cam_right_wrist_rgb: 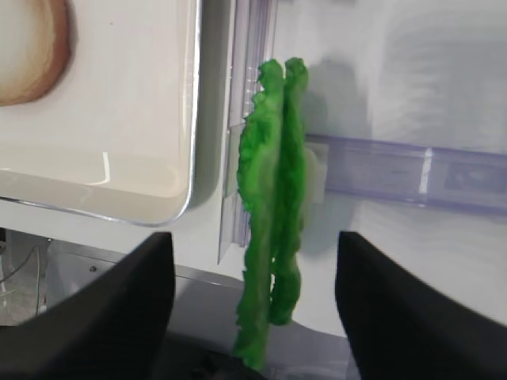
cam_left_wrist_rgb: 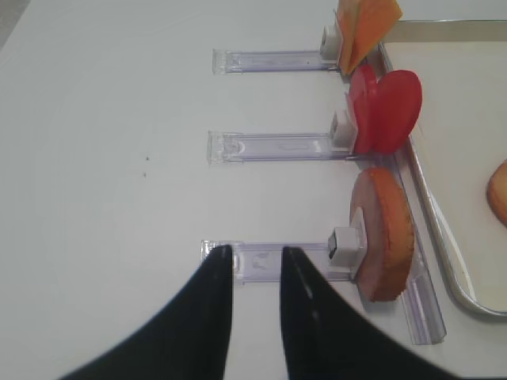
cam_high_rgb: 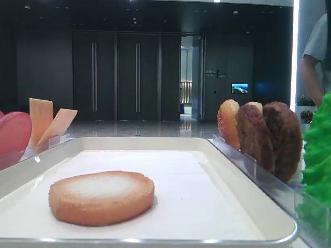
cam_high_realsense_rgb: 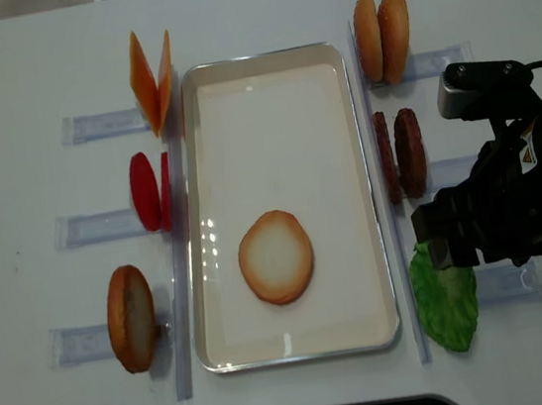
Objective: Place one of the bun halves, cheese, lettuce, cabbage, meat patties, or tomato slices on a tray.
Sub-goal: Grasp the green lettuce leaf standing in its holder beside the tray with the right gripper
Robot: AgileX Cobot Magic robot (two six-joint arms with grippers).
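The white tray (cam_high_realsense_rgb: 262,59) holds one bun half (cam_high_realsense_rgb: 275,257), lying flat with its pale face up. Just right of the tray, two green lettuce leaves (cam_right_wrist_rgb: 273,182) stand on edge in a clear holder. My right gripper (cam_right_wrist_rgb: 253,237) is open and straddles them, and neither finger touches a leaf. From overhead, the lettuce (cam_high_realsense_rgb: 446,304) pokes out under the right arm (cam_high_realsense_rgb: 501,202). My left gripper (cam_left_wrist_rgb: 255,251) hovers over the left table with a narrow gap and nothing in it, beside another bun half (cam_left_wrist_rgb: 384,233). Cabbage is out of view.
Clear slotted racks flank the tray. On the left stand cheese (cam_high_realsense_rgb: 152,81), tomato slices (cam_high_realsense_rgb: 150,190) and the upright bun half (cam_high_realsense_rgb: 131,318). On the right stand two bun halves (cam_high_realsense_rgb: 379,23) and meat patties (cam_high_realsense_rgb: 400,154). A person (cam_high_rgb: 315,57) is at the far right.
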